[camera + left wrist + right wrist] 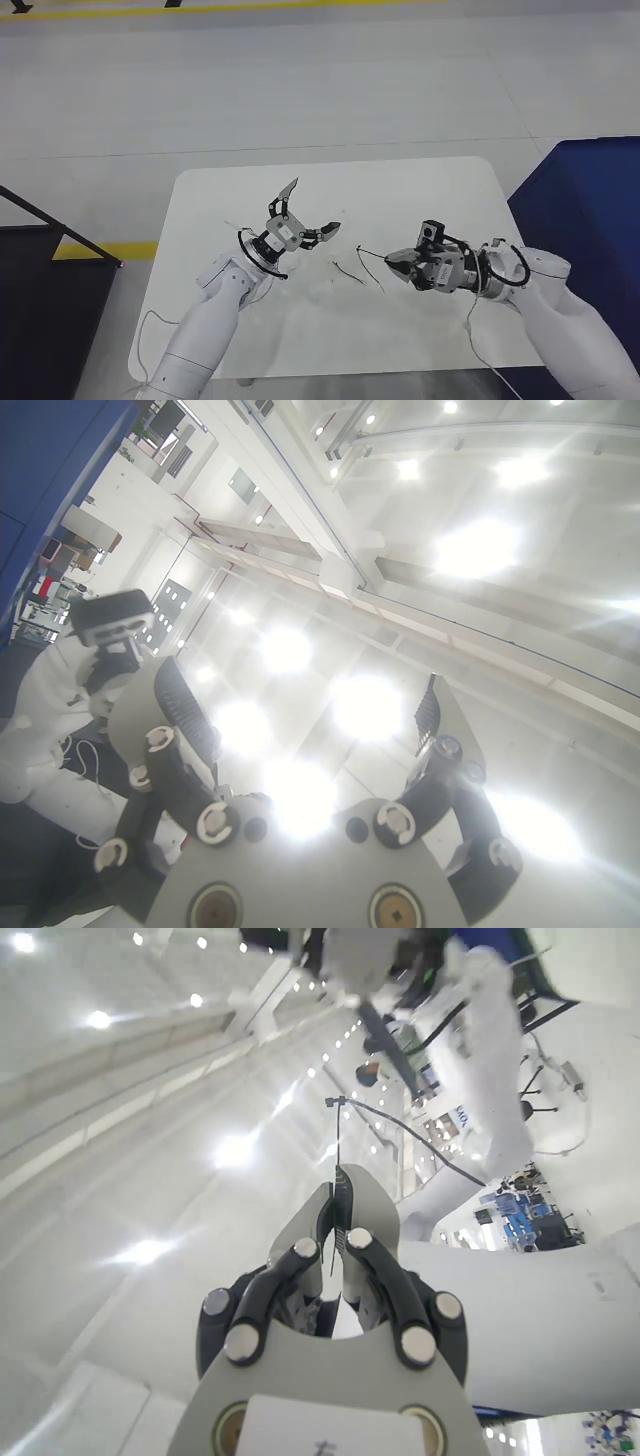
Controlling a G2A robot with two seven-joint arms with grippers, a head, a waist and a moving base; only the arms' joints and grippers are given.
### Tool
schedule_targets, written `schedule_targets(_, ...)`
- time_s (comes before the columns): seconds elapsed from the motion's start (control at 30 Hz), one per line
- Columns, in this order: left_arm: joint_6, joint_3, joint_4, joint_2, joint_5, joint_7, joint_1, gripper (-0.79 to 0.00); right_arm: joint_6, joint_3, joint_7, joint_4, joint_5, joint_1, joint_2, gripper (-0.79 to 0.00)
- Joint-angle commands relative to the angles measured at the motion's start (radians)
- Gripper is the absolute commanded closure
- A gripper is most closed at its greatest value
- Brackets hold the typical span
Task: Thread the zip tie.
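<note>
Now, right claw (395, 263) (336, 1188): pinched tight on the thin black plastic zip tie (368, 266) (338, 1138), with the strap squeezed between the dark ribbed pads (341, 1208) near their tips.
Zip tie position: held high above the table, roughly mid-table and in front of the right claw. Its strap runs out past the fingertips to a small square head (330, 1101) at the far end.
Zip tie shape: slim and flat. In the top view it is a sharp V with its point at the head, free of the table along its whole length.
Left claw (315, 207) (300, 680): spread wide open with nothing in it, and the two fingers splay apart like a V.
Left claw build: smooth grey shells over black linkages with round metal pins. Each finger has a ribbed black pad (180, 695) on its inner face.
Gap between the claws: they are apart, left claw on the near-left part of the table, right claw on the near-right, with the zip tie's head pointing toward the left one.
Table (420, 190): a matte white rectangular top with rounded corners.
On the table: a second short dark strip (345, 269) lies flat between the two claws, too thin to make out in any detail.
</note>
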Motion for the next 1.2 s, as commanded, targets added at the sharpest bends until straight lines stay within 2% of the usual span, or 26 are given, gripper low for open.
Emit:
schedule_targets(0.0,0.000,0.000,0.000,0.000,0.000,0.000,0.000,-0.785,-0.027,-0.051,-0.021,0.078,-0.070,0.037,-0.006,0.000)
schedule_targets(0.17,0.000,0.000,0.000,0.000,0.000,0.000,0.000,-0.785,-0.103,-0.193,-0.053,0.225,-0.092,0.144,-0.044,0.000)
schedule_targets(0.33,0.000,0.000,0.000,0.000,0.000,0.000,0.000,-0.785,-0.090,-0.292,-0.113,0.322,-0.073,0.231,-0.081,0.000)
schedule_targets(0.37,0.000,0.000,0.000,0.000,0.000,0.000,0.000,-0.785,-0.091,-0.305,-0.126,0.338,-0.073,0.243,-0.086,-0.077)
schedule_targets(0.4,0.000,0.000,0.000,0.000,0.000,0.000,0.000,-0.785,-0.094,-0.317,-0.143,0.352,-0.081,0.255,-0.091,-0.323)
schedule_targets(0.43,0.000,0.000,0.000,0.000,0.000,0.000,0.000,-0.785,-0.106,-0.326,-0.156,0.360,-0.094,0.266,-0.095,-0.723)
schedule_targets(0.47,0.000,0.000,0.000,0.000,0.000,0.000,0.000,-0.785,-0.116,-0.334,-0.159,0.370,-0.097,0.271,-0.099,-0.785)
schedule_targets(0.6,0.000,0.000,0.000,0.000,0.000,0.000,0.000,-0.785,-0.168,-0.320,-0.112,0.367,-0.069,0.278,-0.105,-0.785)
schedule_targets(0.73,0.000,0.000,0.000,0.000,0.000,0.000,0.000,-0.785,-0.267,-0.240,-0.001,0.298,-0.053,0.224,-0.089,-0.785)
schedule_targets(0.87,0.000,0.000,0.000,0.000,0.000,0.000,0.000,-0.785,-0.499,-0.069,0.058,0.213,-0.137,0.105,-0.053,-0.785)
schedule_targets(1.0,0.000,0.000,0.000,0.000,0.000,0.000,0.000,-0.785,-0.673,0.143,0.043,0.132,-0.219,-0.042,-0.022,-0.785)
schedule_targets(1.1,0.000,0.000,0.000,0.000,0.000,0.000,0.000,-0.785,-0.751,0.280,0.038,0.067,-0.233,-0.131,-0.010,-0.785)
schedule_targets(1.17,0.000,0.000,0.000,0.000,0.000,0.000,0.000,-0.785,-0.746,0.331,0.062,0.021,-0.163,-0.179,-0.009,-0.785)
